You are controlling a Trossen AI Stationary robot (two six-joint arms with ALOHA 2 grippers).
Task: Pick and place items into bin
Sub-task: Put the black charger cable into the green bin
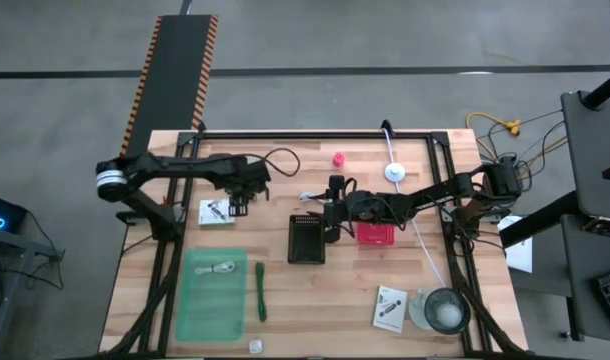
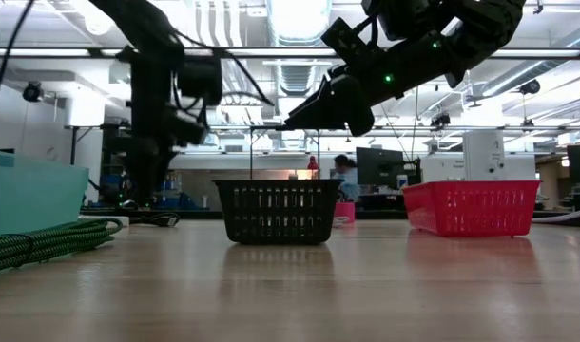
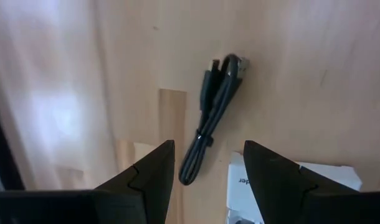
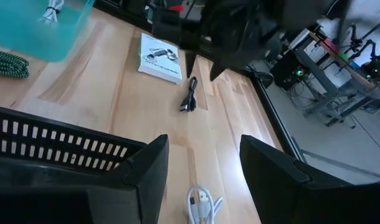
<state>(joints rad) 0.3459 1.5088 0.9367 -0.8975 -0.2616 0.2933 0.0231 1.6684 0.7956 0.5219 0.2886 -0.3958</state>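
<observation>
My left gripper (image 3: 209, 146) is open and hovers over the thin black cable (image 3: 210, 121), a tied bundle lying flat on the wood beside a white printed card (image 1: 217, 212). In the high view this gripper (image 1: 239, 203) is left of centre. My right gripper (image 4: 204, 140) is open and empty, raised above the far edge of the black basket (image 1: 307, 238). A coiled white cable (image 1: 217, 268) lies in the green bin (image 1: 190, 315). The green strip (image 1: 261, 292) lies beside the bin. Another white cable (image 4: 202, 202) lies near the basket. The red knob (image 1: 338, 158) stands near the far edge.
A red basket (image 1: 375, 235) stands right of the black one. A white disc on a cord (image 1: 395, 172), a clear lidded container (image 1: 445, 310), a second card (image 1: 388, 307) and a small metal piece (image 1: 255, 346) lie about. Bare wood shows in the near middle.
</observation>
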